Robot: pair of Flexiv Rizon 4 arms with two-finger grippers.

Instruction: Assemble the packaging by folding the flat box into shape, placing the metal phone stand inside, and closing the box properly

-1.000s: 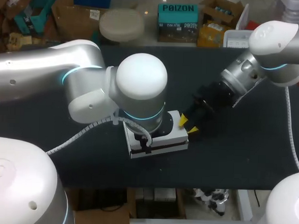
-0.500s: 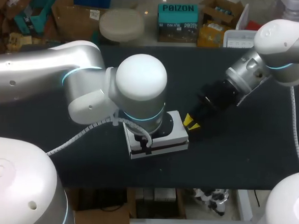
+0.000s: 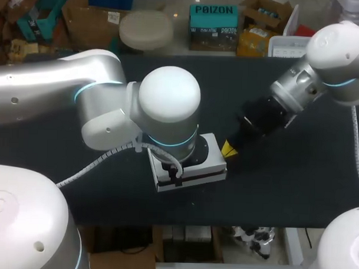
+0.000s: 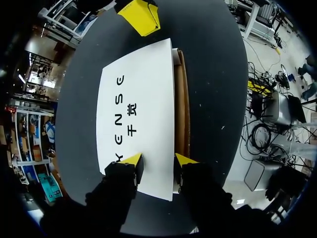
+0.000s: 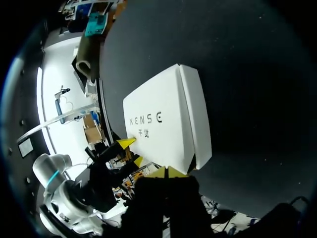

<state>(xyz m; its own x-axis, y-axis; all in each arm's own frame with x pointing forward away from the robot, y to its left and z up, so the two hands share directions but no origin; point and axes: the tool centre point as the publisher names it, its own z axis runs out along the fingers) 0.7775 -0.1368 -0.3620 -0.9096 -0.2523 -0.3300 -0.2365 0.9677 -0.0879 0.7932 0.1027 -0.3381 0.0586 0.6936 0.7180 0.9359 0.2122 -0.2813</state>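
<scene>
- Table [image 3: 283,191]: dark, matte top. One white box [image 3: 213,162] lies on it near the middle, towards the front edge.
- Box, left wrist view [image 4: 143,109]: flat white top panel with black print, facing up. A brown cardboard strip [image 4: 182,99] shows along one long side, just under the edge of the white panel.
- Box, right wrist view [image 5: 163,116]: the top panel lies flat and a narrower white side panel slopes down from it to the table [image 5: 247,74]. One corner points at the right gripper.
- Box, head view: most of the top is hidden by the left arm [image 3: 169,104]. A white corner and a dark band along the front face can be seen.
- Left gripper [image 4: 158,162]: directly above the box, at the near short edge of the top panel. The fingers are spread apart and nothing is clamped between them. One yellow tip is over the white panel and the other is over the side with the brown strip. Cannot tell whether the tips press on the panel or sit just above it.
- The left gripper [image 5: 132,151] also shows in the right wrist view, at the far end of the box with its tips apart.
- Right arm [image 3: 311,80]: comes in from the right rear and angles down towards the box.
- Right gripper [image 3: 229,149]: just beside the right end of the box, low over the table. Its yellow tips are pressed together [image 5: 167,172] and nothing is held. The box corner is near the tips, and contact cannot be confirmed.
- In the left wrist view, the right gripper [image 4: 141,16] shows as a yellow tip past the far end of the box.
</scene>
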